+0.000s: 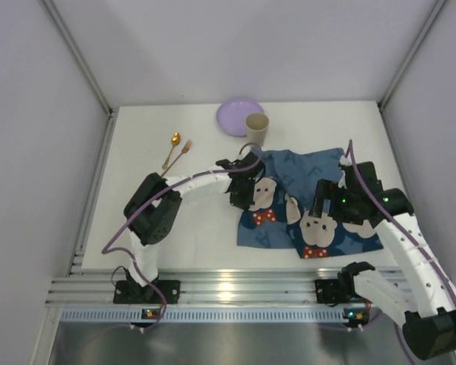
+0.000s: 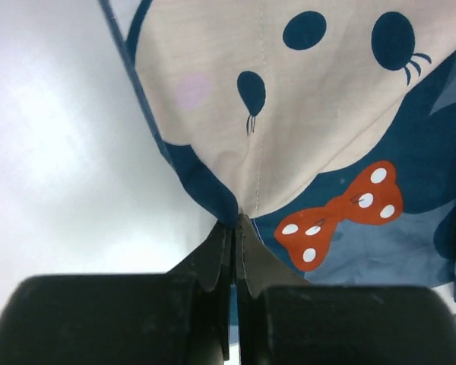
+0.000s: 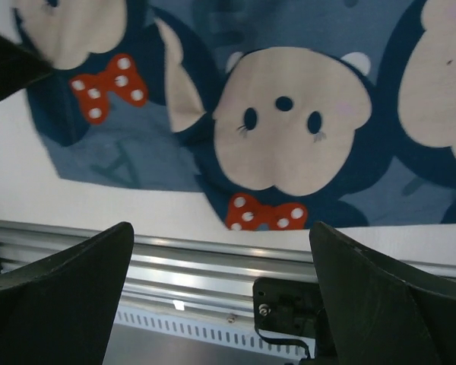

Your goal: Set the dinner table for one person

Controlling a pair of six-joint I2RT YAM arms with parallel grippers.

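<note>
Firmly, left fingers (image 2: 213, 258) pinch the mat (image 1: 330, 163), right fingers (image 3: 61, 289) hang apart above it; cup (image 1: 257, 127), plate (image 1: 234, 115) beyond.

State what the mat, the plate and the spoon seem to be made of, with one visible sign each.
The mat looks like matt printed woven cloth: it creases, and the left wrist view shows a stitched seam. The plate is probably plastic: smooth, even lilac colour. The spoon is likely metal: gold-coloured and shiny, though too small to be sure.
</note>
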